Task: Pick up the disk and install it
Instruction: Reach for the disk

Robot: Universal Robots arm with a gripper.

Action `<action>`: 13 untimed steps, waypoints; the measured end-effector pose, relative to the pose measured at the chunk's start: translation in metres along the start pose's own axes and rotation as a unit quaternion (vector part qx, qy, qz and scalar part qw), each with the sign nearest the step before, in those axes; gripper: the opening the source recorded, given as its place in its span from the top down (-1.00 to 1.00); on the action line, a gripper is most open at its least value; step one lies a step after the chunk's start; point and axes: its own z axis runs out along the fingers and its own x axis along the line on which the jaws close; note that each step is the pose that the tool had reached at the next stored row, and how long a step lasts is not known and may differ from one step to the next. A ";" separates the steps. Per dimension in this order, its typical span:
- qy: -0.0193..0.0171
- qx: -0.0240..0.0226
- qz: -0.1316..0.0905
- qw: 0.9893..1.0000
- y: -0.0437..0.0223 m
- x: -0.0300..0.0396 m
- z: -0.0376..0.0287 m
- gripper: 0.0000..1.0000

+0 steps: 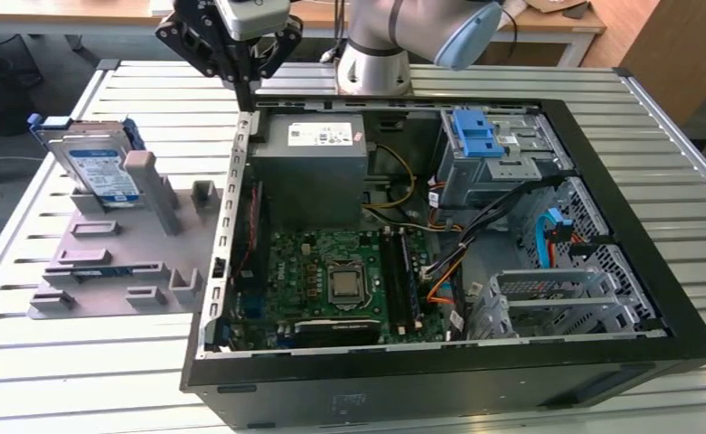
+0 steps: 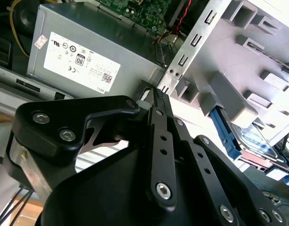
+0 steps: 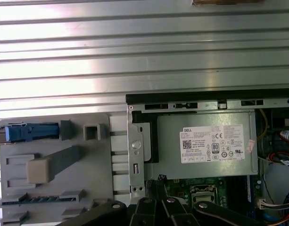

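Arm: the robot arm [image 1: 374, 54] stands at the far edge of the table [image 1: 39, 380] in the exterior view. Its wrist reaches toward that view's left and the tool points straight down.
Gripper: the black linkage gripper [image 1: 247, 90] hangs over the far corner of the open computer case [image 1: 449, 398], on the exterior view's left side, just beside the grey box [image 1: 316, 149] with the white sticker. I cannot tell whether it touches the case wall.
Fingers: pressed together at the tips with nothing between them; both wrist views show the same [image 2: 158, 94] [image 3: 158, 181].
Disk: the disk [image 1: 97, 167] stands upright on edge in the grey holder [image 1: 111, 271], label facing the exterior camera and blue rails along its sides. It is well apart from the gripper, outside the case on the exterior view's left. Its blue rail also shows in the second wrist view [image 2: 229, 134] and the first wrist view [image 3: 33, 133].
Holder: a flat grey plate with raised blocks and slots, lying on the table and a little apart from the case's side wall.
Case: lies on its side with the lid off; the circuit board [image 1: 328, 280] and a blue latch piece [image 1: 475, 136] are visible inside.
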 end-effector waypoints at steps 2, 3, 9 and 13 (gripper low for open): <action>0.000 0.000 0.000 1.000 -0.0001 0.0014 -0.0001 0.79; 0.000 0.000 0.000 1.000 -0.0002 0.0022 -0.0002 0.79; 0.000 0.000 0.000 1.000 -0.0003 0.0072 -0.0001 0.79; 0.000 0.000 0.000 1.000 0.0001 0.0111 0.0000 0.79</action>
